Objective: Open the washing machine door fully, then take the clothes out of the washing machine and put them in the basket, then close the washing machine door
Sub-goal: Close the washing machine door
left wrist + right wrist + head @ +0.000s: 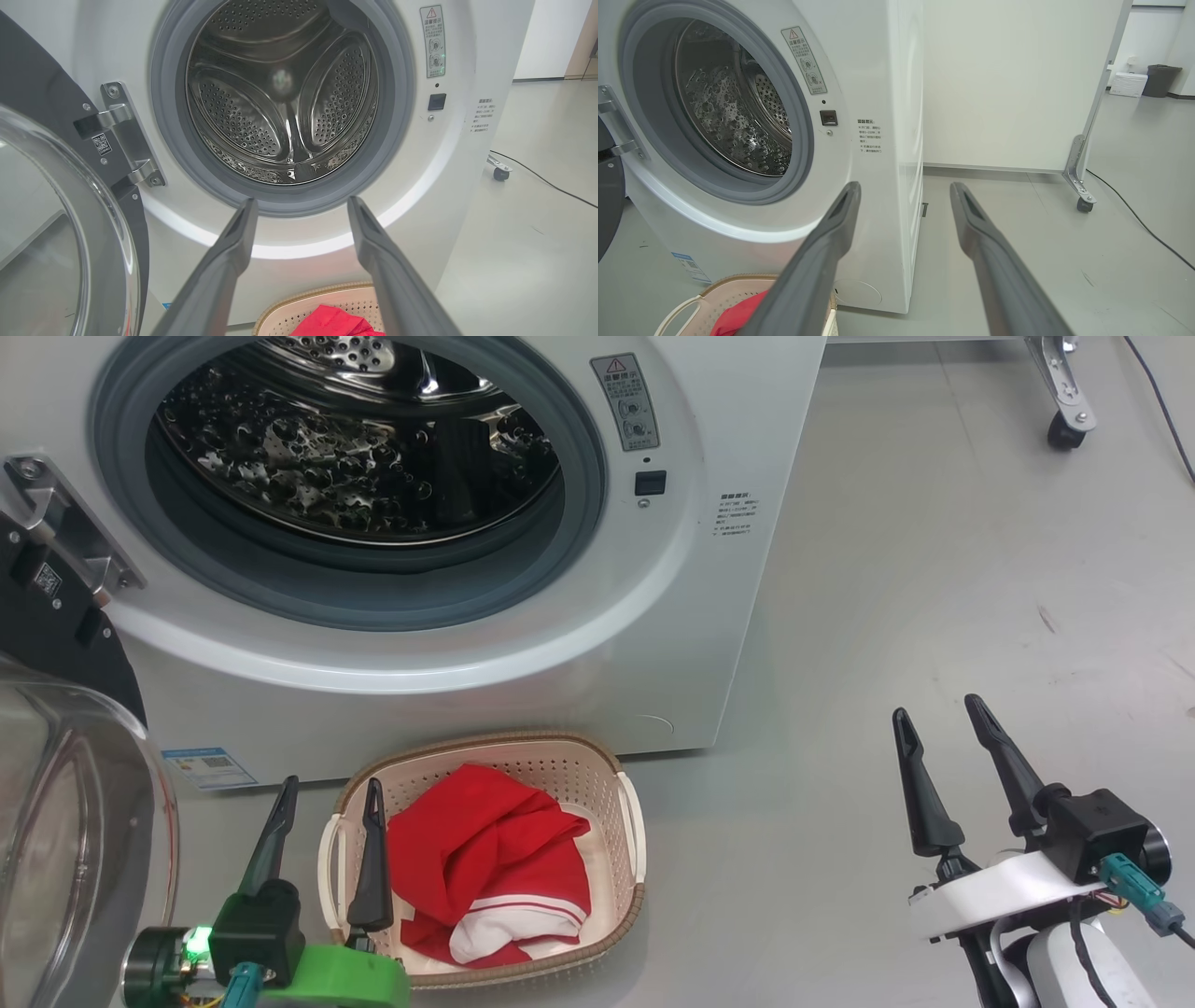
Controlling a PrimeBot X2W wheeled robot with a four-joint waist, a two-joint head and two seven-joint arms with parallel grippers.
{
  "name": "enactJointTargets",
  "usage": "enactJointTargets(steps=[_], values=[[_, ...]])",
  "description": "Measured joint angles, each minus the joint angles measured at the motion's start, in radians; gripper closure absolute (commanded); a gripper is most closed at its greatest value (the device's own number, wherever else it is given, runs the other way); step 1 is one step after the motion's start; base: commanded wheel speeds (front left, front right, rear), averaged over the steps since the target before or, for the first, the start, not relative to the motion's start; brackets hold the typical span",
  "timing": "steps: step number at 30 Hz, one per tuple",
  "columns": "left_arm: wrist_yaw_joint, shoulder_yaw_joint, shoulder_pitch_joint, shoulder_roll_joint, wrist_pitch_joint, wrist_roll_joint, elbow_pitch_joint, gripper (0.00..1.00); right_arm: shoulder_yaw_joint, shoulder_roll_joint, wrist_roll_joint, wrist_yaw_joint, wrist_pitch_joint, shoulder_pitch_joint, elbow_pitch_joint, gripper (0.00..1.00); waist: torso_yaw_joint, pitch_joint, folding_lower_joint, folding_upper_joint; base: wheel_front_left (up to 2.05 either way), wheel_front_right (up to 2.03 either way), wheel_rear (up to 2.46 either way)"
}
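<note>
We see the washing machine (523,653) in glossy white, its gasket (583,532) dull grey, its drum (355,467) bright steel dotted with small round holes. The washing machine door (65,821) is black around clear glass. A small label (207,768) is blue. The clothes (476,849) are red with white bands and thin red stripes. The basket (602,803) is cream, pierced with rows of holes, under a brown woven-look rim, with white handles. The left gripper (331,784) has dark jaws on a green mount, the right gripper (935,707) dark jaws on a white one. The floor (934,569) is pale grey.
</note>
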Motion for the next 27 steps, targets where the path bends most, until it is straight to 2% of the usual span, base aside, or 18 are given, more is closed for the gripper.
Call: enactJointTargets(steps=[14,27], values=[[0.000,-0.001,0.001,0.001,0.002,0.015,-0.018,0.00,-0.002,0.006,0.000,0.000,0.000,0.007,0.000,0.00,-0.003,-0.006,0.0000,0.0000,-0.12,0.23,-0.11],[0.000,-0.001,0.002,0.002,0.005,0.016,-0.030,0.00,-0.002,0.010,-0.008,0.000,0.000,0.012,0.000,0.00,-0.003,-0.017,0.0000,0.0000,-0.47,0.92,-0.45]])
